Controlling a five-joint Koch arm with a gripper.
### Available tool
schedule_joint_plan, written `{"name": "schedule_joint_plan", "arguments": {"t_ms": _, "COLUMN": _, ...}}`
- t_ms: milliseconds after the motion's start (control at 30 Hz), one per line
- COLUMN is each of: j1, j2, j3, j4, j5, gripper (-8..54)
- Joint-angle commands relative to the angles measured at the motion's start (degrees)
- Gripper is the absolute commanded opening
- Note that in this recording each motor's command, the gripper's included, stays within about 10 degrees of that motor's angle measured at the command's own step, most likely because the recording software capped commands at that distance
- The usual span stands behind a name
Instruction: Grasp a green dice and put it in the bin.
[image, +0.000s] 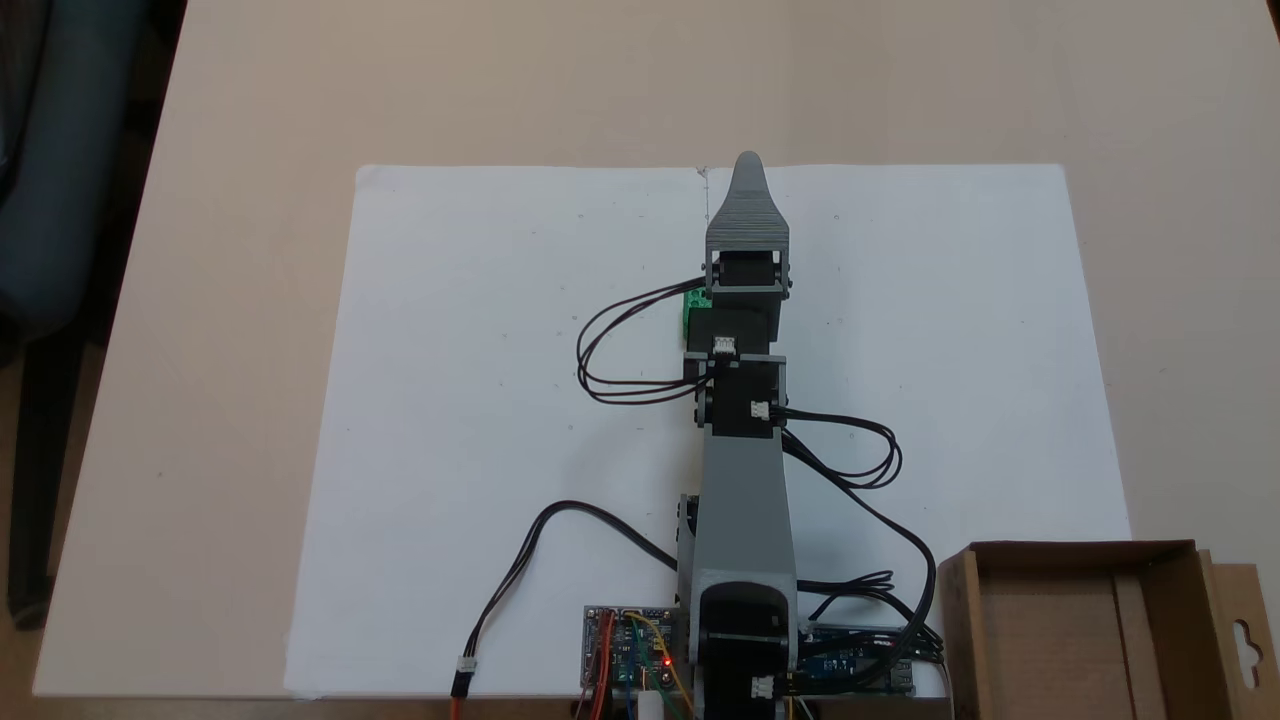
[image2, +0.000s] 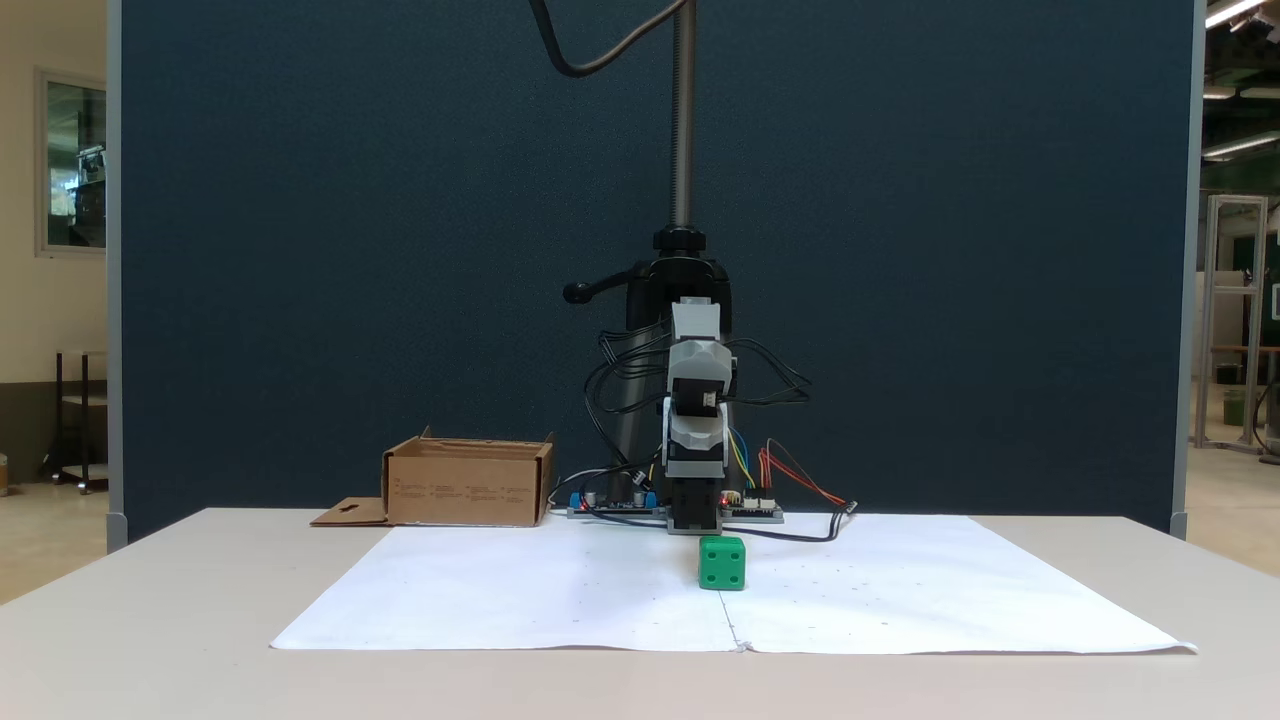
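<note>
The dice (image2: 722, 562) sits on the white paper (image: 480, 400) near the middle of the tabletop (image: 230, 300), resting flat and upright. Seen from above, only a sliver of green (image: 694, 310) shows at the left edge of the arm (image: 742, 480), which stretches out over it. From the front, the dice lies in front of the arm's base, free of contact, with pips faintly visible on the face toward the camera.

It looks like a small, rigid plastic cube, probably light and unlikely to deform or break. Its smooth faces may be a little slippery, so the safest hold is likely across two opposite flat sides, low and centred, not on edges or corners where it could twist out.

The claw (image: 748, 165) points away from the base, high above the paper in the top-down view. Its jaws lie one over the other there, and from the front they are hard to separate, so I cannot tell whether it is spread or pressed together. It holds nothing green that I can see.

The bin (image: 1075, 630) stands at the lower right of the top-down view, cut off by the frame edge; from the front its brown wall (image2: 468, 490) is at left, its inside hidden. The grasp is not yet made.
</note>
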Motion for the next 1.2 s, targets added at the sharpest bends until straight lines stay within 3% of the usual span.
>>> {"name": "schedule_joint_plan", "arguments": {"t_ms": 0, "j1": 0.70, "j2": 6.33, "j3": -5.62, "j4": 1.14, "j5": -4.13, "gripper": 43.9}}
{"name": "schedule_joint_plan", "arguments": {"t_ms": 433, "j1": 0.97, "j2": 6.59, "j3": -11.95, "j4": 13.36, "j5": -4.13, "gripper": 43.9}}
{"name": "schedule_joint_plan", "arguments": {"t_ms": 900, "j1": 2.64, "j2": 6.06, "j3": -37.53, "j4": 60.45, "j5": -3.78, "gripper": 43.1}}
{"name": "schedule_joint_plan", "arguments": {"t_ms": 1167, "j1": 2.99, "j2": 6.06, "j3": -44.12, "j4": 85.61, "j5": 2.20, "gripper": 43.1}}
